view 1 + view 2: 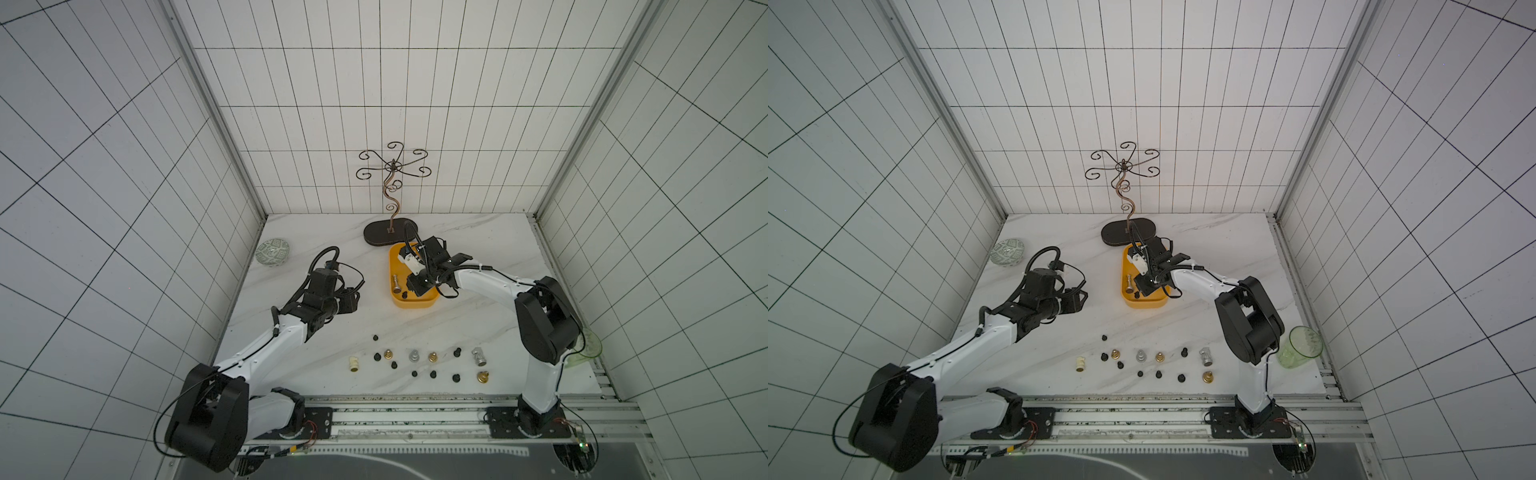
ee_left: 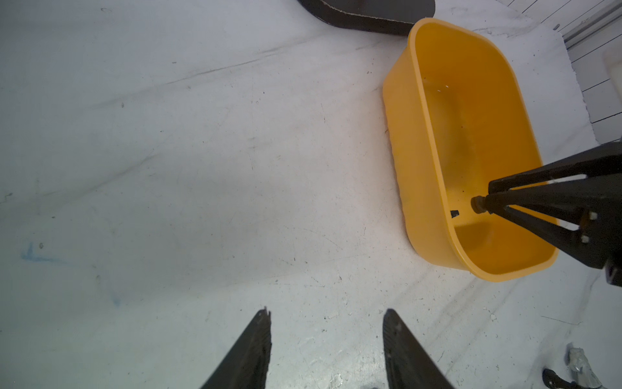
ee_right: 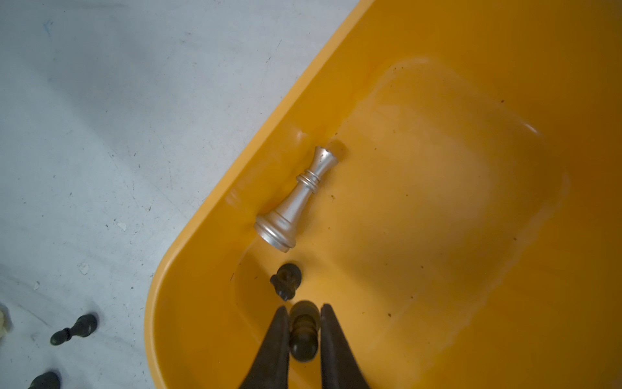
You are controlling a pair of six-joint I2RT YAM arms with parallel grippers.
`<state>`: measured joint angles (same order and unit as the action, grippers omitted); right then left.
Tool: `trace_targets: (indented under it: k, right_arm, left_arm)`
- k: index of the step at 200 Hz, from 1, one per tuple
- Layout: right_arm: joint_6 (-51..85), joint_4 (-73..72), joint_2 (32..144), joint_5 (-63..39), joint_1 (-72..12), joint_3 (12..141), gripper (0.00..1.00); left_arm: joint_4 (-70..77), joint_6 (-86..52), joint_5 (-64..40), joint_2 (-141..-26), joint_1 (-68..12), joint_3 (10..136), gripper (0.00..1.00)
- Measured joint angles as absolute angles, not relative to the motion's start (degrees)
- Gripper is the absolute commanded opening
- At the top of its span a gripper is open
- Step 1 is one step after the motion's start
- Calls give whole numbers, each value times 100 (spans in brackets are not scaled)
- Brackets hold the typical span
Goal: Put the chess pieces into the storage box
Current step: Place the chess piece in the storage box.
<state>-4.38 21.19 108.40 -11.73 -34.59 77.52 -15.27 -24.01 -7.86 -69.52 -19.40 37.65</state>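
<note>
**Nearly there: one black pawn poised over the yellow box**

So, my right gripper (image 3: 304, 308) reaches down inside the storage box (image 2: 400, 141). Its jaws are drawn narrow with a black pawn (image 3: 303, 336) pinched between them, base foremost and clear of the box floor. I judge that I hold it low and near the corner so it drops only a short way and cannot bounce out. A silver piece (image 3: 298, 198) and another dark pawn (image 3: 286, 281) already lie on their sides in the box. The other chess pieces (image 1: 432, 357) are scattered along the near side of the table (image 1: 478, 324), well apart from the box. My left gripper (image 2: 327, 311) hangs about half open and empty over bare marble, probably to leave my right arm room. I can read no brand, label or writing anywhere.
</note>
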Motion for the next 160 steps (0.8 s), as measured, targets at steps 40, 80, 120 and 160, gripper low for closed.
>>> trace_targets:
  k: [40,80,120,160]
  right_arm:
    - [-440,2123,10840,-1170,-3450,7752,36]
    - [-440,2128,10753,-1166,-3450,7752,37]
    - [-438,2224,10287,-1205,-3450,7749,38]
    - [-434,2154,9032,-1225,-3579,7363,38]
  left_arm:
    - [-1518,-2410,-803,-6899,-1940,3765,53]
    - [-1518,-2423,-805,-6897,-1938,3765,53]
    - [-1518,-2423,-825,-6897,-1940,3765,53]
    - [-1503,-2423,-862,-6921,-1940,3765,53]
